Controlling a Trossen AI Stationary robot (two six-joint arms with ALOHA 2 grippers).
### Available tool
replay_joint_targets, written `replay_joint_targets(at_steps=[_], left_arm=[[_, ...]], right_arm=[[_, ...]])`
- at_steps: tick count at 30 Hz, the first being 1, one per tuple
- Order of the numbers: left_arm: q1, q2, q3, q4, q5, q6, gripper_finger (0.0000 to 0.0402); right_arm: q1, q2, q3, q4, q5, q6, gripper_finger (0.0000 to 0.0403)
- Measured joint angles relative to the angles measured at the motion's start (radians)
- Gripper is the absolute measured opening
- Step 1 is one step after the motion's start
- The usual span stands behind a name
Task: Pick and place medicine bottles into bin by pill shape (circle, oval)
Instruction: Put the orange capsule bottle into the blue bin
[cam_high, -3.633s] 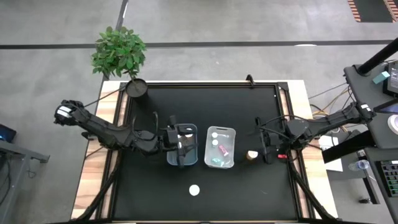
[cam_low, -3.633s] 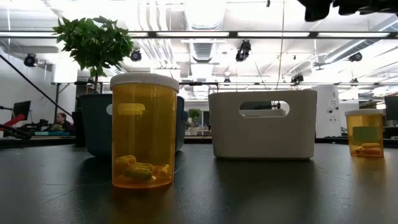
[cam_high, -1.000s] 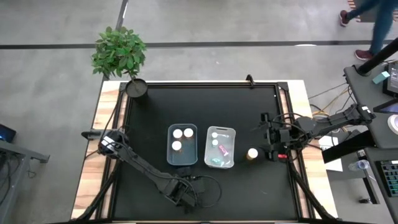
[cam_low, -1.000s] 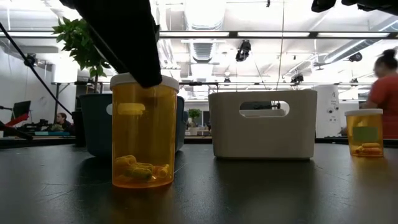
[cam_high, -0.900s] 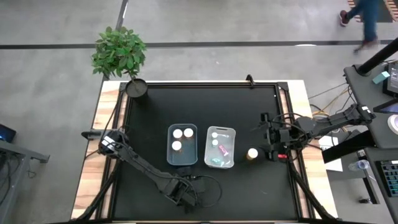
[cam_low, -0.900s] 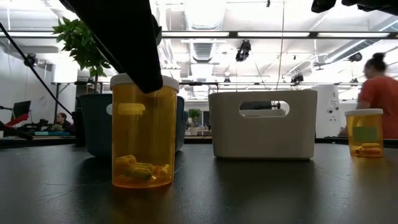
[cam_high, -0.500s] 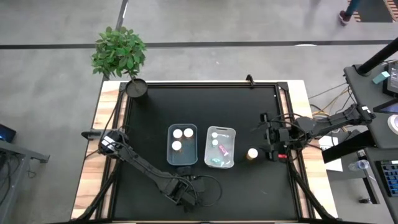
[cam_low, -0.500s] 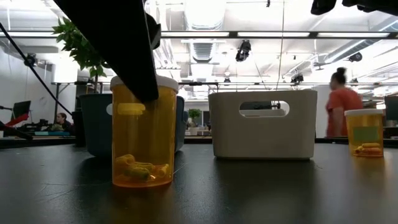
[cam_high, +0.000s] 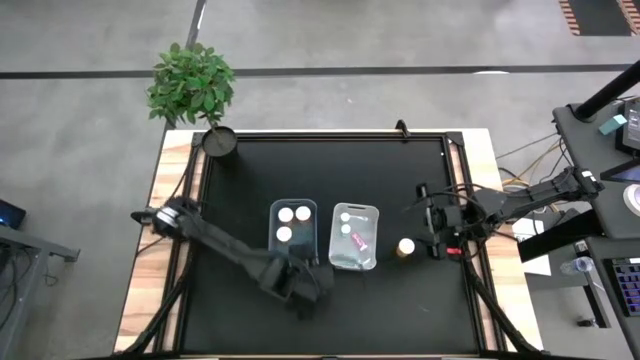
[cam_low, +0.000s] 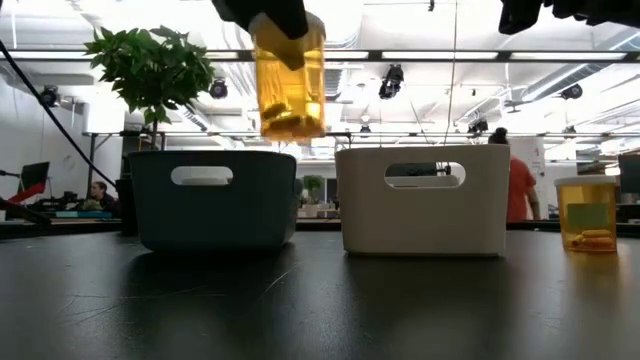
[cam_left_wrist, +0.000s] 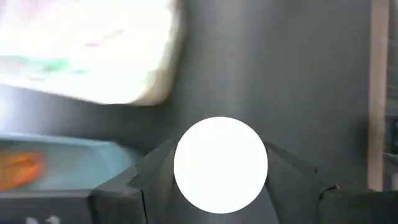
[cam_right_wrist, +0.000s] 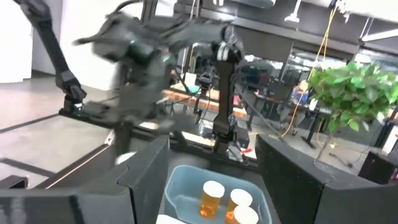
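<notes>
Lifted off the bench since half a second back: orange bottle now hangs at upper centre of the low view, above the blue bin, clamped at its top by the left pincer. High view hides that bottle under the left pincer at lower centre, just below the blue bin. Left wrist view gives only the white cap wedged between two dark fingers, grip closed on it.

Blue bin in high view holds three white-capped bottles; right wrist view shows them as orange bodies. White bin beside it carries small bottles and a pink one; low view shows only the white bin's wall, contents hidden.

Second orange bottle stands right of the white bin, seen at far right in low view. Right pincer just beside it, fingers spread, holding nothing.

Potted plant at upper left. Person visible behind the white bin, low view only.
</notes>
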Motion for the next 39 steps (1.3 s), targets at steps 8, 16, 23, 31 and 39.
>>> replay_joint_targets(at_steps=[8, 16, 23, 31, 39], left_arm=[[0.118, -0.158, -0.102, -0.069, -0.144, -0.192, 0.0201], [0.183, -0.186, -0.243, -0.019, -0.153, -0.269, 0.0202], [0.224, -0.183, -0.332, -0.003, -0.144, -0.290, 0.0202], [0.262, -0.182, -0.394, 0.071, -0.128, -0.282, 0.0203], [0.270, -0.181, -0.409, 0.072, -0.097, -0.281, 0.0203]], right_arm=[[0.000, 0.001, 0.000, -0.026, 0.000, 0.041, 0.0231], [0.000, 0.002, 0.000, -0.042, 0.000, 0.076, 0.0231], [0.000, 0.002, 0.000, -0.047, 0.000, 0.086, 0.0231], [0.000, 0.002, 0.000, -0.047, 0.000, 0.083, 0.0231], [0.000, 0.002, 0.000, -0.047, 0.000, 0.080, 0.0231]])
